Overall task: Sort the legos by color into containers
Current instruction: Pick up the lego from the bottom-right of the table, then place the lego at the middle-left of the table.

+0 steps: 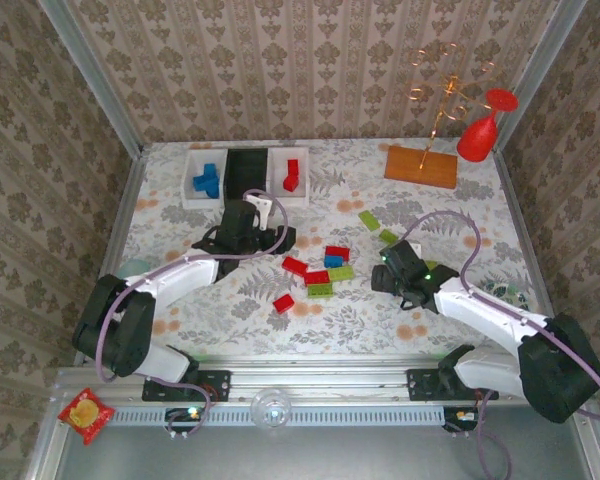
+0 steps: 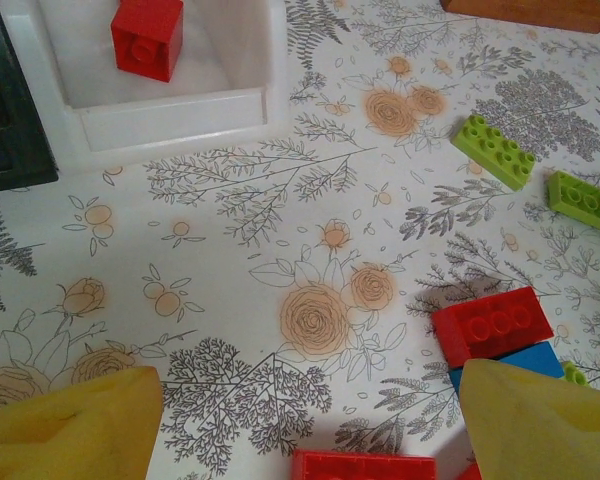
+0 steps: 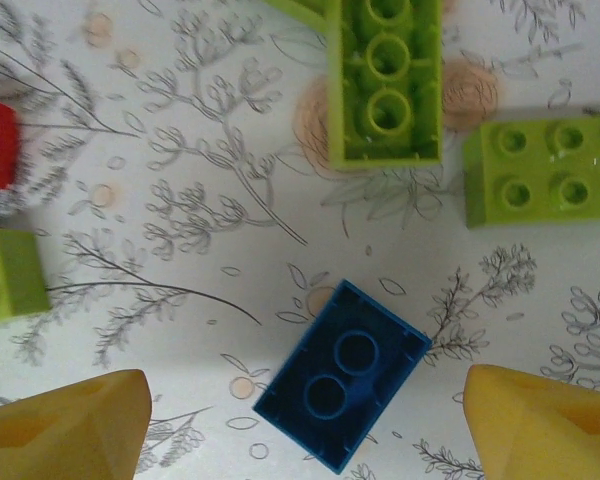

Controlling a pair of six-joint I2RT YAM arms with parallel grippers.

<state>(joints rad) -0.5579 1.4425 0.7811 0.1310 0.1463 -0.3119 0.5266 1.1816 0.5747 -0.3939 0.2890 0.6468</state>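
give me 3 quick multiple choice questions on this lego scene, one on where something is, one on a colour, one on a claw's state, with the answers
1. The red brick at the top of the left wrist view sits:
A loose on the table
B inside a white bin
C gripped in a claw

2. The brick lying under the right claw is:
A red
B lime green
C blue

3. The left claw is:
A shut on a lego
B open, holding nothing
C shut on nothing

Answers:
1 B, white walls surround it.
2 C, the right wrist view shows it plainly blue.
3 B, its yellow fingertips stand wide apart with nothing gripped between them.
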